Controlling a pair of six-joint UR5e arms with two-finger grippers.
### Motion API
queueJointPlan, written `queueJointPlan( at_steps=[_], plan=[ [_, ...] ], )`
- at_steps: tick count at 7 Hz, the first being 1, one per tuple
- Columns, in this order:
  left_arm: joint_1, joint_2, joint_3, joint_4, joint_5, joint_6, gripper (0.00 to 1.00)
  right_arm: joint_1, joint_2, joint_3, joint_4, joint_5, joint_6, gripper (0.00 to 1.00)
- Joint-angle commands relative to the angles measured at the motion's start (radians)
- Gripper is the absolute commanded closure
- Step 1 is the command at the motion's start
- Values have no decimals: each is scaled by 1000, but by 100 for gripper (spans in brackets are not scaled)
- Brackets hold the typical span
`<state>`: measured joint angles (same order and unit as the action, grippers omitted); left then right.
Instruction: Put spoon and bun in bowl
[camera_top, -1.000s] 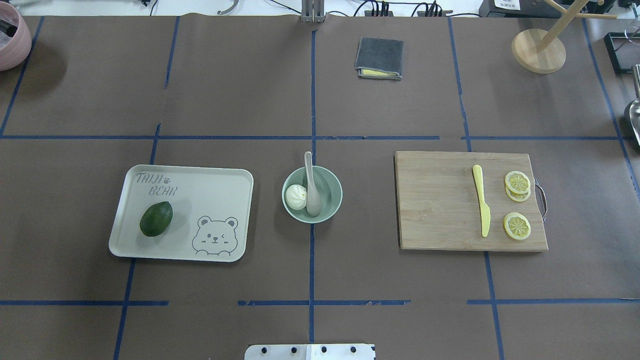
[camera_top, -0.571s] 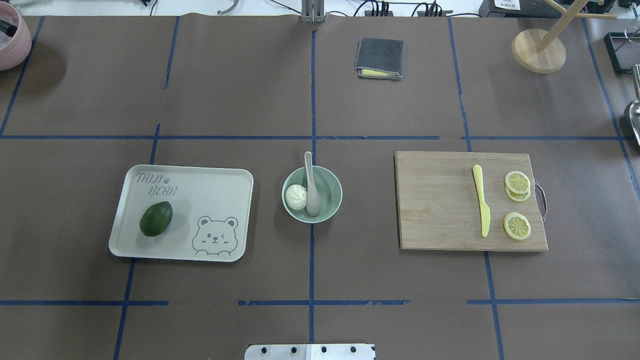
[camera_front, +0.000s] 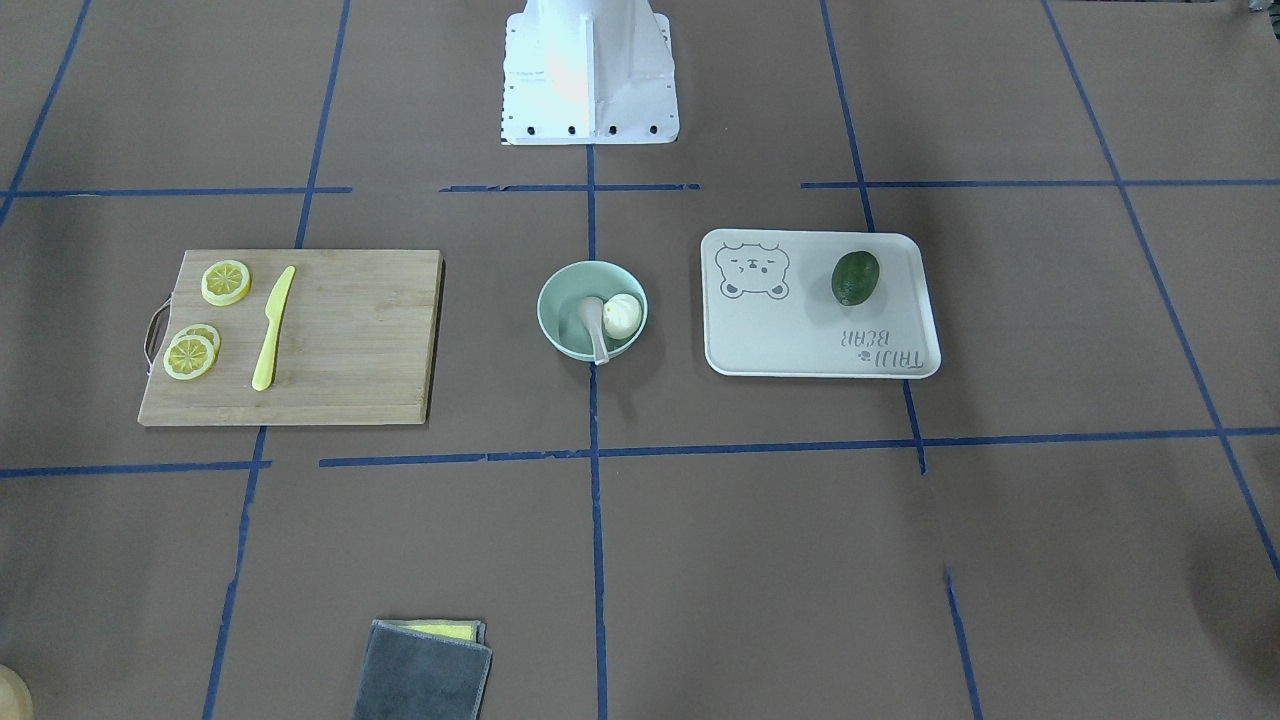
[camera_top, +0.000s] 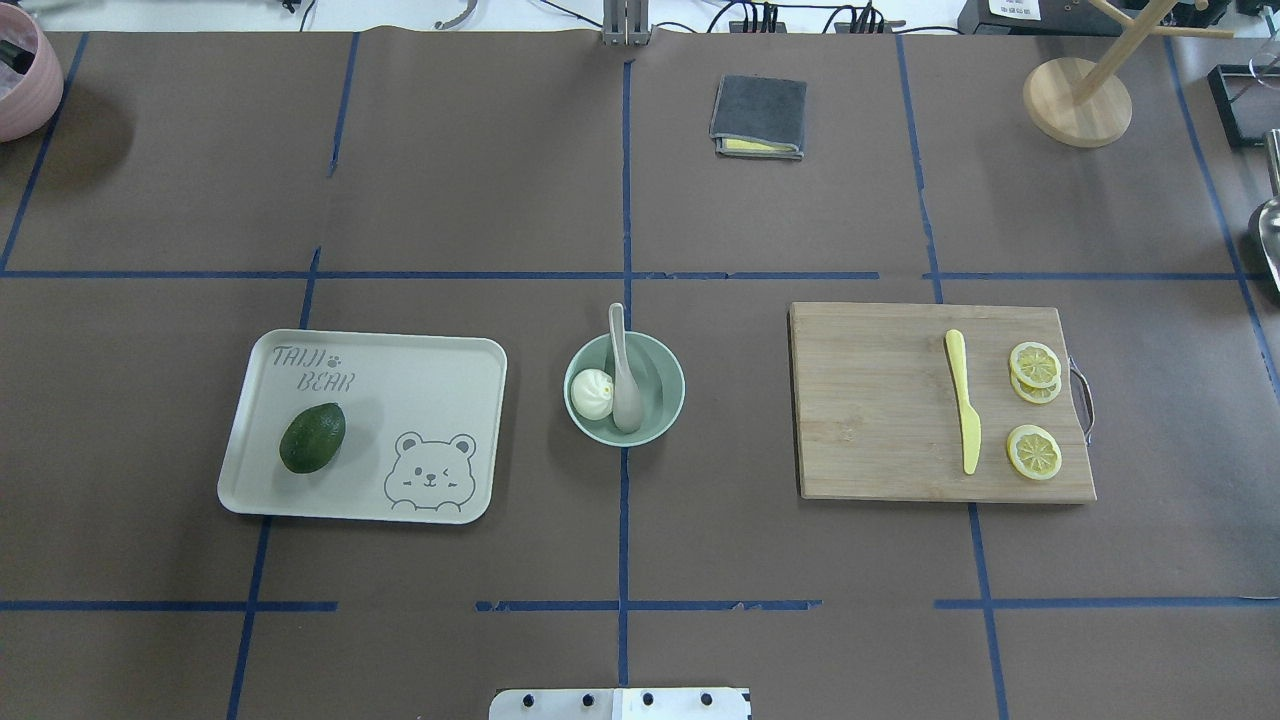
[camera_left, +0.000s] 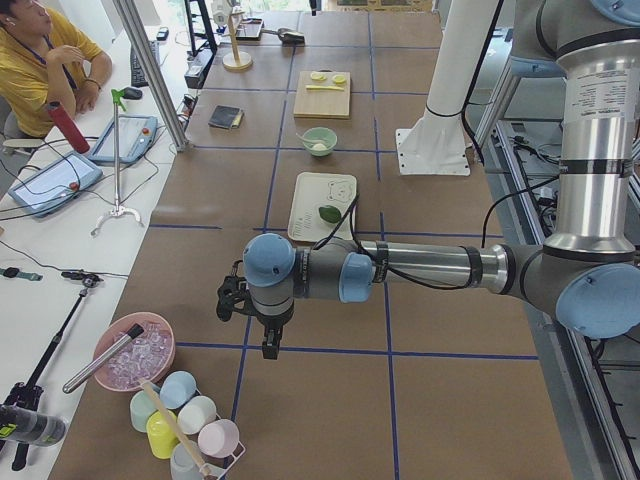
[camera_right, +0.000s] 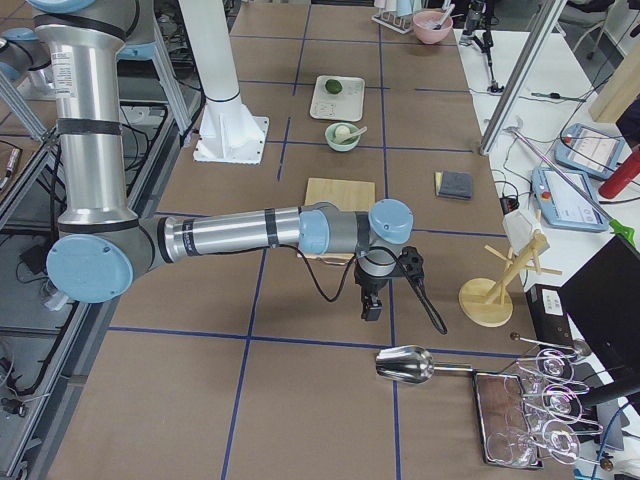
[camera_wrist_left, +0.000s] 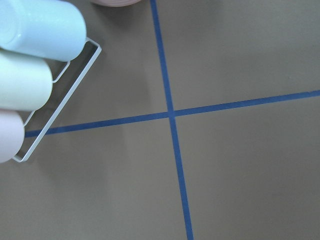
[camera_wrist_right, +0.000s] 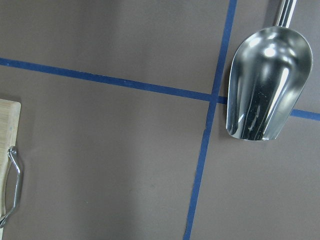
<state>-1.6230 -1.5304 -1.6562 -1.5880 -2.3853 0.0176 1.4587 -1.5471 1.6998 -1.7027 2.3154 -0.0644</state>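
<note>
The pale mint-green bowl (camera_top: 672, 388) stands at the table's middle; it also shows in the front view (camera_front: 550, 308). The white bun (camera_top: 591, 393) lies inside it on its left side. The off-white spoon (camera_top: 625, 385) lies in the bowl beside the bun, and its handle sticks out over the far rim. In the front view the bun (camera_front: 621, 316) and the spoon (camera_front: 591, 320) lie side by side. My left gripper (camera_left: 270, 345) hangs far out at the table's left end and my right gripper (camera_right: 372, 305) at its right end. I cannot tell whether either is open or shut.
A white bear-print tray (camera_top: 420, 370) with an avocado (camera_top: 312, 437) lies left of the bowl. A cutting board (camera_top: 870, 400) with a yellow knife (camera_top: 963, 400) and lemon slices (camera_top: 1034, 452) lies right. A folded grey cloth (camera_top: 759, 115), a wooden stand (camera_top: 1077, 100) and a metal scoop (camera_wrist_right: 265, 85) are further off.
</note>
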Motion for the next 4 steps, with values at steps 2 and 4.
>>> queueJointPlan(
  at_steps=[2,4],
  plan=[
    [2,7,9,-48,0,-27,0,0,1,1,0,1,0,0],
    [5,-4,-2,-101,-2,-28,0,0,2,1,2,1,0,0]
  ],
)
